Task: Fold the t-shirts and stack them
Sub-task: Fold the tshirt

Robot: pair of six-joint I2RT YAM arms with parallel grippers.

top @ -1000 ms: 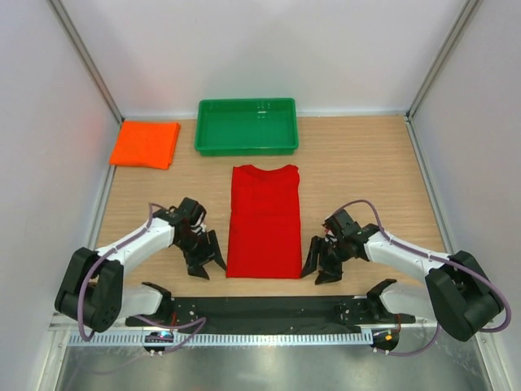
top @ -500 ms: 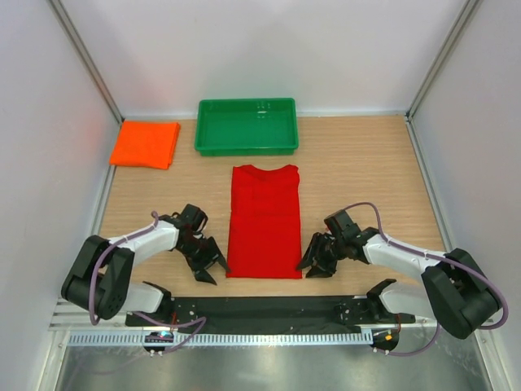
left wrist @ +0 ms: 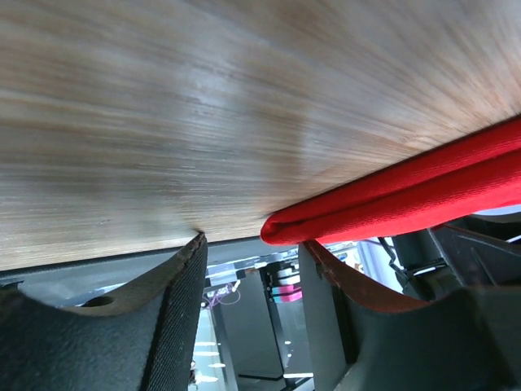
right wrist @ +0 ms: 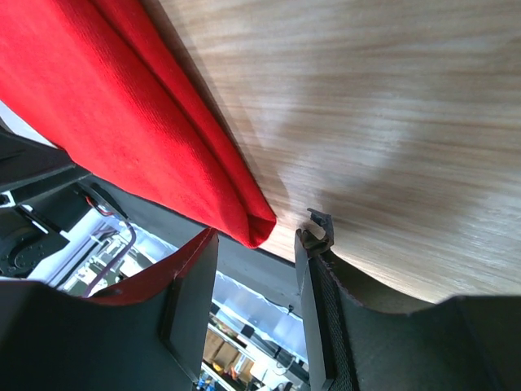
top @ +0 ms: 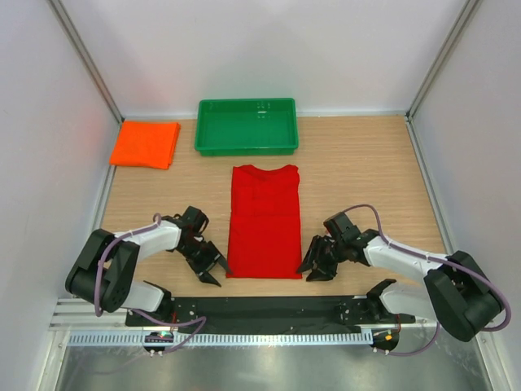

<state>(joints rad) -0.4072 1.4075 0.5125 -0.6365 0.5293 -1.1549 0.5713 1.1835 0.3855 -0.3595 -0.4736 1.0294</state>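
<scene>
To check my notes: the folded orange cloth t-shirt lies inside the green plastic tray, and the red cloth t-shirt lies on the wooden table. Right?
No. The folded orange cloth t-shirt lies beside the green plastic tray, on the wooden table, as the top external view shows. The rest holds.

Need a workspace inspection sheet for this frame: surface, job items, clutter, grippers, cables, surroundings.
Surface: wooden table, flat.
Job's things: red t-shirt folded into a long strip, centre; orange t-shirt folded, far left corner.
Clutter: green tray behind the red t-shirt.
Grippers: left gripper and right gripper open, low, each at a near corner of the red t-shirt.
Cables: purple cable looped along each arm, off the cloth.
Surroundings: white walls.
</scene>
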